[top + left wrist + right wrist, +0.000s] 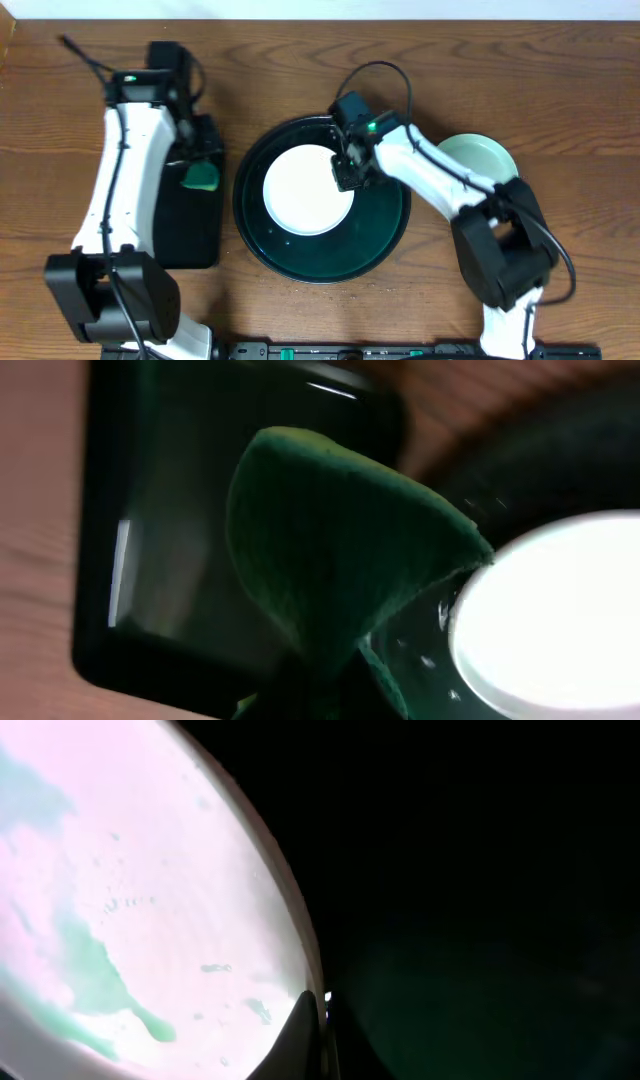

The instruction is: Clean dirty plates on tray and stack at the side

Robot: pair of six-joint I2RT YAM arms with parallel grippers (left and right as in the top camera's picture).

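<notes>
The white plate (305,190) lies in the round black tray (385,235). In the right wrist view the plate (150,890) carries a green smear (100,980). My right gripper (347,172) is shut on the plate's right rim, one finger on top (315,1030). My left gripper (195,168) is shut on a green sponge (200,178) and holds it over the rectangular tray, left of the round tray. The sponge fills the left wrist view (340,540), with the white plate (560,610) at the right. A mint-green plate (482,157) sits on the table to the right of the round tray.
A rectangular black tray (190,235) lies left of the round tray, under my left arm; it also shows in the left wrist view (170,560). The table is brown wood (300,60). My right arm stretches from the front right across to the tray.
</notes>
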